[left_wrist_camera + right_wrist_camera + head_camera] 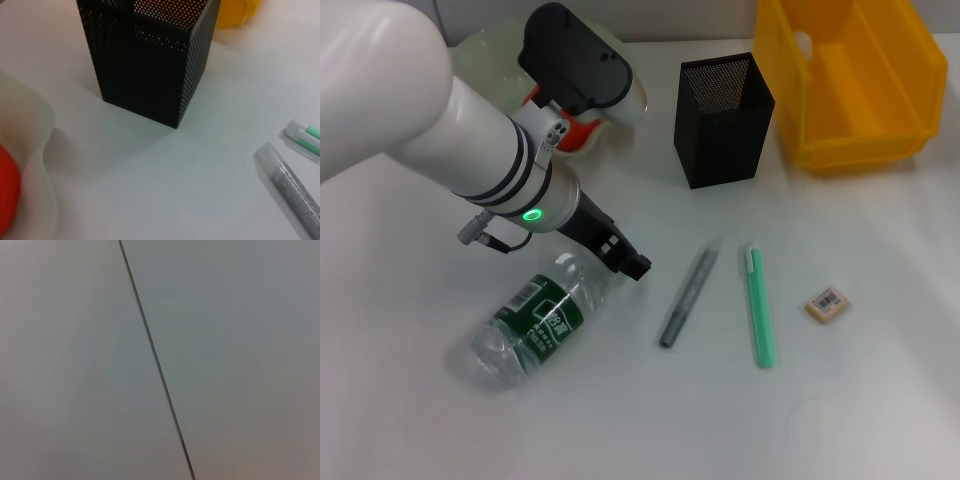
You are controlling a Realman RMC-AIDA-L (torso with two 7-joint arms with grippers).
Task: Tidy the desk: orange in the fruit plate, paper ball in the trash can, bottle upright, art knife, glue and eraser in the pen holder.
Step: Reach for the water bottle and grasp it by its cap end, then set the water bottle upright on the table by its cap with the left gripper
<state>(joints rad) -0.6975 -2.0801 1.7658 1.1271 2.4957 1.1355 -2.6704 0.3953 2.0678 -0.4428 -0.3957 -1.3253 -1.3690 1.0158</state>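
1 clear plastic bottle with a green label (533, 322) lay on its side on the white desk (880, 400), the left gripper (632, 264) at its neck (jaw state unclear). The orange (572, 132) sat in the translucent fruit plate (480, 52), beside the black mesh pen holder (722, 118).

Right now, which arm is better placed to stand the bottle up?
Left. The left gripper hangs right at the neck end of the lying bottle. The right arm shows in no view.

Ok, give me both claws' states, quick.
Left claw: down at the lying bottle neck; open or shut cannot be told.
Right claw: not in view.
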